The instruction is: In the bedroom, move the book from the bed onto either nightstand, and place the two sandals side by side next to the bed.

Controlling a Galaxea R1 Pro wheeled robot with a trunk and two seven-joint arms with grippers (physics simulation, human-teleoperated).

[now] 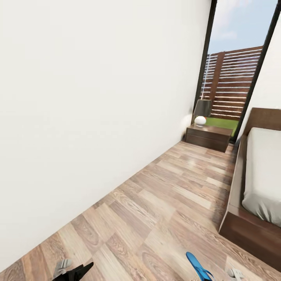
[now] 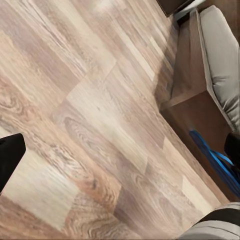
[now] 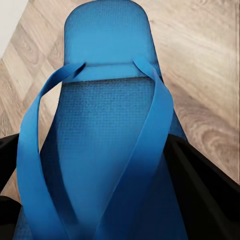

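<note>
Looking forward and down, the head view records a wood-plank floor (image 1: pixel 164 203) running between a white wall (image 1: pixel 97 97) and the bed (image 1: pixel 249 222), whose dark frame carries a bare grey mattress (image 1: pixel 265 175). A dark nightstand (image 1: pixel 208 137) stands at the far end before a tall window (image 1: pixel 234 70); on its top rest a small white round object (image 1: pixel 200 120) and a grey lampshade (image 1: pixel 203 108). A blue sandal (image 1: pixel 198 267) shows at the lower edge, just beside the bed's foot, and the left gripper (image 1: pixel 76 271) is at the lower left. No writing is legible.

The left wrist view shows floor, the bed corner (image 2: pixel 192 107) and the blue sandal (image 2: pixel 215 162) off the floor beside it. Two dark fingers are in frame, at the left and right edges; the jaws are wide apart.

The right wrist view shows the right gripper (image 3: pixel 120 200) clamped on the sandal (image 3: pixel 107 130), straps uppermost, dark fingers (image 3: pixel 200 185) on either flank.
</note>
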